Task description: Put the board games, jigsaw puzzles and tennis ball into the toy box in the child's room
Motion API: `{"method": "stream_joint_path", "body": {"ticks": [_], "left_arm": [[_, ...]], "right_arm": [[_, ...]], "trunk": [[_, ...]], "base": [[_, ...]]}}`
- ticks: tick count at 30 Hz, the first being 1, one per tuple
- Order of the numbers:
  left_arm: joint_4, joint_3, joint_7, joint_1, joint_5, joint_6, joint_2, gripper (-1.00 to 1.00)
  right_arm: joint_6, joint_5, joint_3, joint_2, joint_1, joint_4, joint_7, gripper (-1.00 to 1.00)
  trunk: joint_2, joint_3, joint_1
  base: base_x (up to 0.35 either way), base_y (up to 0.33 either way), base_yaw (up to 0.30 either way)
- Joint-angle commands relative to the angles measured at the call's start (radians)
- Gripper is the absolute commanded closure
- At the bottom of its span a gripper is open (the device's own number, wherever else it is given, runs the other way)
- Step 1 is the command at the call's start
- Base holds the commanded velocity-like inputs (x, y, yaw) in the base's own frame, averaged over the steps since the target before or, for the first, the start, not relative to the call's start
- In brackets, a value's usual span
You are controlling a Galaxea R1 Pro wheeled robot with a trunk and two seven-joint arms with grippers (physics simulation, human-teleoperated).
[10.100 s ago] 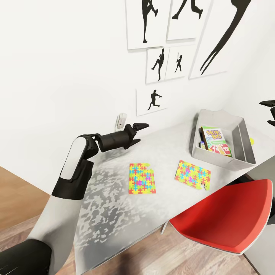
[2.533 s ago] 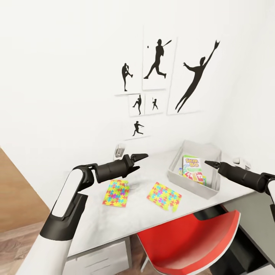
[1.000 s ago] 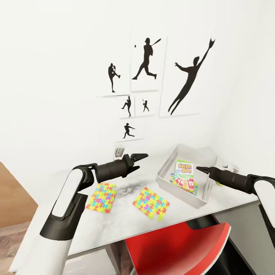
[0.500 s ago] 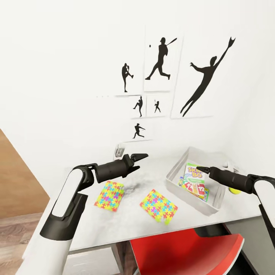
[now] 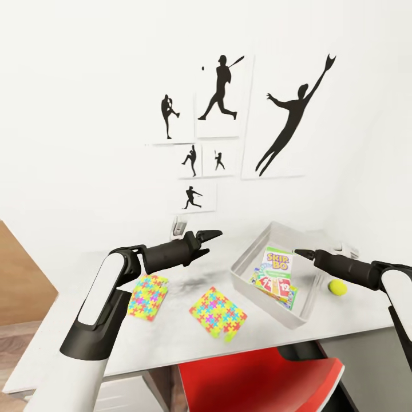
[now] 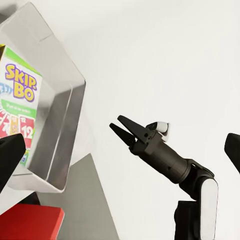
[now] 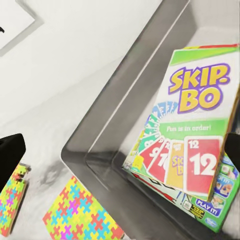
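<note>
grey and shallow, the toy box (image 5: pixel 247 265) sits on the table (image 5: pixel 355 320) just under and in front of the right gripper (image 5: pixel 297 252), which hangs over the bin's far half with its fingers spread open, nothing between them. inside the bin, right below that claw, lies the skip-bo box (image 5: pixel 277 262), stacked on other printed game boxes (image 5: pixel 286 290) whose edges peek out beneath it; how many there are i cannot tell. just behind the right gripper's forearm, outside the bin wall, the tennis ball (image 5: pixel 337 288) rests on the tabletop. the left gripper (image 5: pixel 212 235) is held above the table's back edge, its fingers spread a little and empty. below and behind it one jigsaw puzzle (image 5: pixel 147 288) lies flat, partly hidden by the left arm; the second jigsaw puzzle (image 5: pixel 218 313) lies apart from it, between the left claw and the bin's near corner. a small white fitting (image 5: pixel 179 226) on the wall sits just beside the left claw. baseball silhouette prints (image 5: pixel 220 88) hang above both arms. a red chair (image 5: pixel 257 380) is pushed in at the table's near edge.
</note>
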Motion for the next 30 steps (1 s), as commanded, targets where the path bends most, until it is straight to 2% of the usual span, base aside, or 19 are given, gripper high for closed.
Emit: {"method": "stream_joint_path", "body": {"ticks": [1, 11, 30], "left_arm": [[-0.001, 0.0, 0.01, -0.001, 0.01, 0.002, -0.001, -1.0], [-0.001, 0.001, 0.009, -0.001, 0.01, 0.002, -0.001, -1.0], [-0.001, 0.003, 0.009, -0.001, 0.01, 0.002, -0.001, -1.0]], "right_arm": [[0.003, -0.011, -0.001, 0.0, -0.001, -0.001, -0.011, -1.0], [0.003, -0.01, -0.005, 0.0, -0.001, -0.001, -0.011, -1.0], [0.003, -0.01, -0.01, -0.002, -0.002, 0.003, -0.011, -1.0]], "trunk": [[-0.002, -0.002, 0.001], [-0.002, -0.002, 0.001], [-0.002, -0.002, 0.001]], "base": [[0.011, -0.246, 0.003], [0.005, -0.112, 0.001], [0.0, -0.01, -0.008]]}}
